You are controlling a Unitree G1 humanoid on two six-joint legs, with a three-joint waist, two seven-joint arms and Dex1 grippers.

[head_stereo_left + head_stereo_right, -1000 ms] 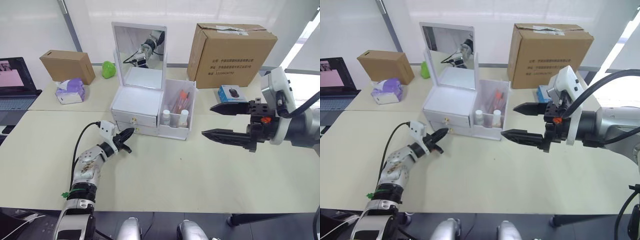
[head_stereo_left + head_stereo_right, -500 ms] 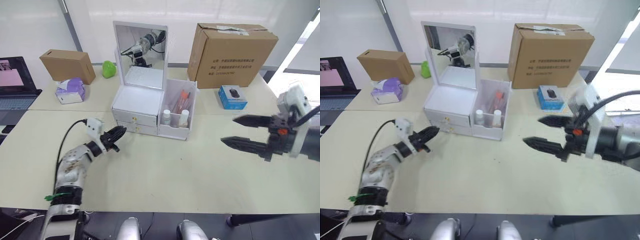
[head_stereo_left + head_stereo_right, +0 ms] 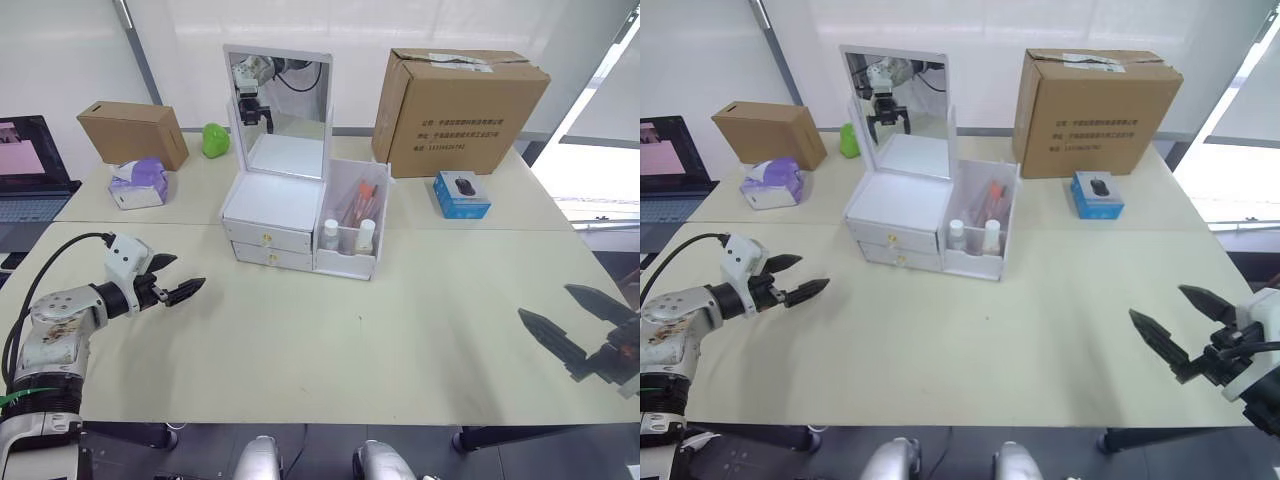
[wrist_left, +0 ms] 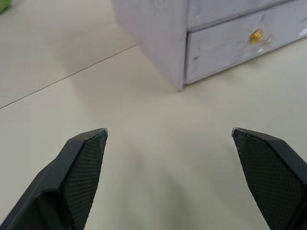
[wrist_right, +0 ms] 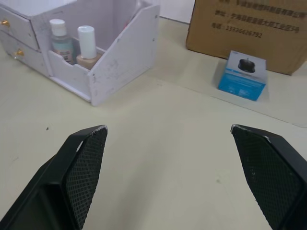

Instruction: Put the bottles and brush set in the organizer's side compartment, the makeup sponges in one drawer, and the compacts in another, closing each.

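1. Centrally, the white organizer (image 3: pixel 300 215) stands on the table (image 3: pixel 330 340) with a mirror (image 3: pixel 280 95) upright on top; its two drawers (image 3: pixel 272 247), stacked one over the other, are both shut, each with a small gold knob.
2. The side compartment (image 3: pixel 352 225), on the organizer's right, holds two bottles (image 5: pixel 72 40) upright in its front section and the brush set (image 3: pixel 360 203), pinkish, leaning in the section behind.
3. Behind the organizer sit a large cardboard box (image 3: pixel 460 95) and a blue boxed mouse (image 3: pixel 462 194) to the right, and a small cardboard box (image 3: pixel 135 130), a green object (image 3: pixel 216 138) and a purple tissue pack (image 3: pixel 138 182) to the left; a laptop (image 3: pixel 30 170) lies at the far left edge.
4. The left gripper (image 3: pixel 176 291) hangs spread wide and empty over bare table, well left of the drawers and pointing toward them.
5. The right gripper (image 3: pixel 1185 325) is also spread wide and empty, raised over the table's right front, well apart from the side compartment.
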